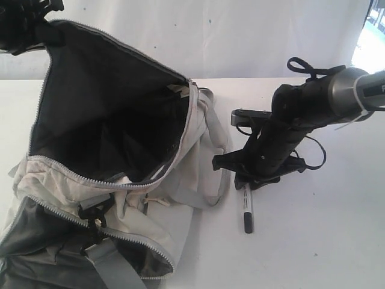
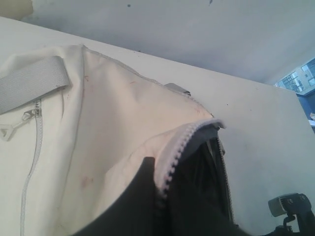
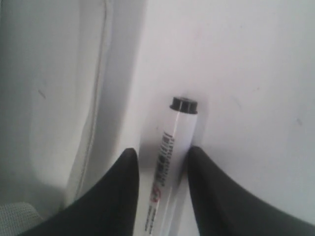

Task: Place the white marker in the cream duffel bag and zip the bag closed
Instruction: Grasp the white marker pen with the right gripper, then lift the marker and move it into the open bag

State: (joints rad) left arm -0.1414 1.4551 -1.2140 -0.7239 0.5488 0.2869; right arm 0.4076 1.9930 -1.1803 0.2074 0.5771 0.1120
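While the black-capped slim white marker (image 1: 247,208) lies on the desk (image 1: 313,241) beside the soft cream duffel bag (image 1: 180,208), the right gripper (image 1: 245,183) holds its jaws part-open astride the barrel, unclamped. The left gripper (image 1: 36,27) pinches the bag rim. Judged light, stiff, slick: grip mid-barrel.

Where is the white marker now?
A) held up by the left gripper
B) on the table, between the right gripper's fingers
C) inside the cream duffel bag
B: the white marker lies on the table beside the cream duffel bag, the right gripper straddling its barrel.
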